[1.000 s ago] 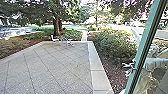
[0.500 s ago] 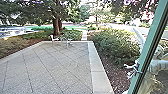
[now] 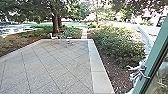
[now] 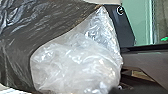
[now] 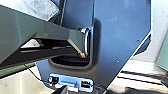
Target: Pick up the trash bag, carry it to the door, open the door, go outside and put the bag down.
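Note:
The trash bag [image 4: 17,37] shows large in the left wrist view, its dark plastic meeting a crumpled clear part [image 4: 75,65]. This clear part lies against the robot's own dark parts; how it is held is hidden. Some clear, crumpled plastic [image 5: 37,7] also shows beyond the arm in the right wrist view. In the head view, the green door frame [image 3: 152,60] slants across the right edge, with glass beside it. A green upright surface [image 4: 138,20] stands behind the bag in the left wrist view. The state of either gripper cannot be made out.
Ahead lies a paved patio [image 3: 57,67] with a pale stone border [image 3: 98,67]. Bushes [image 3: 117,45] grow on the right. White chairs [image 3: 53,36] stand near the far edge, before a tree trunk [image 3: 56,23]. A pale shape with thin prongs [image 3: 140,71] is beside the door frame.
The head camera has moved, and its picture now takes in less of the door frame and glass at the right. More of the bushes beside the frame is visible.

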